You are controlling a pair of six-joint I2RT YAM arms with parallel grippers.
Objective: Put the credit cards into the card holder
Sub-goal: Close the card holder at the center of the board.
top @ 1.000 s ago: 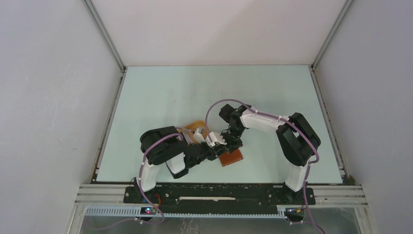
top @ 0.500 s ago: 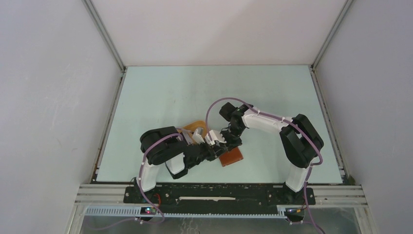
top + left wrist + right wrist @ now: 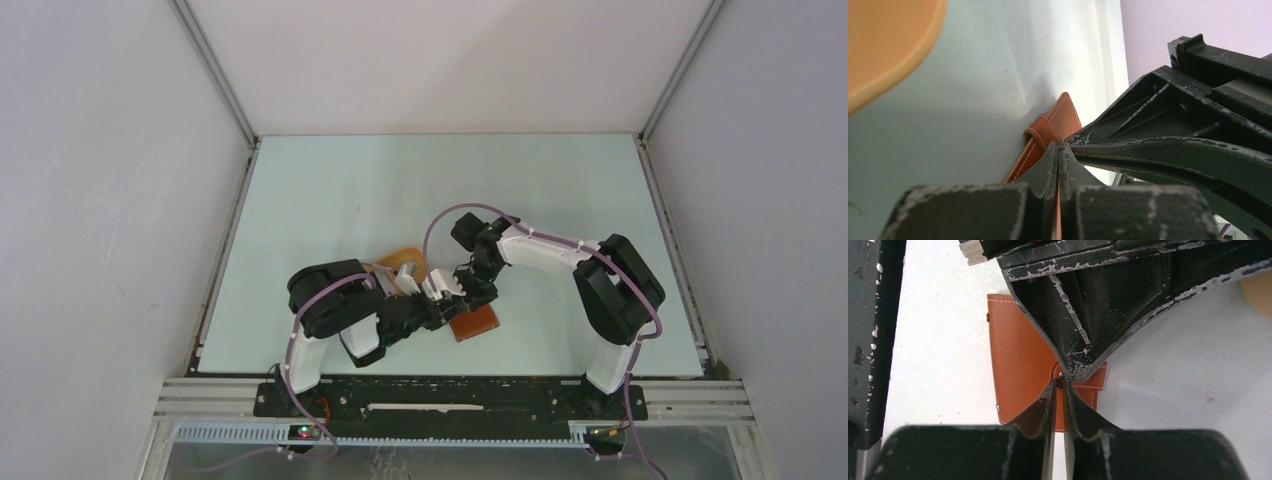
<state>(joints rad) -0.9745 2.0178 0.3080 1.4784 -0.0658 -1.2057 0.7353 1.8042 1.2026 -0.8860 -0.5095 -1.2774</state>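
Note:
The reddish-brown card holder point(image 3: 478, 323) lies folded near the table's front, between the two arms. In the left wrist view it shows edge-on point(image 3: 1045, 132). My left gripper point(image 3: 1058, 145) is shut, with a thin orange sliver of the holder's flap between its fingers. From above, its black fingers point(image 3: 1083, 315) reach down onto the holder's stitched snap tab point(image 3: 1088, 385). My right gripper point(image 3: 1059, 386) hovers at that same tab, its jaws a narrow slit apart with nothing between them. Both grippers meet tip to tip over the holder point(image 3: 1018, 360). No credit cards show in any view.
An orange-yellow oval tray point(image 3: 400, 262) sits just behind the left gripper point(image 3: 450, 304), also seen in the left wrist view as the tray point(image 3: 888, 45). The right gripper point(image 3: 470, 294) crowds the same spot. Grey walls enclose the pale table point(image 3: 450, 190).
The right gripper's jaws have parted from shut to a narrow slit. The right arm's elbow shifted slightly. The left gripper and the holder stay where they were.

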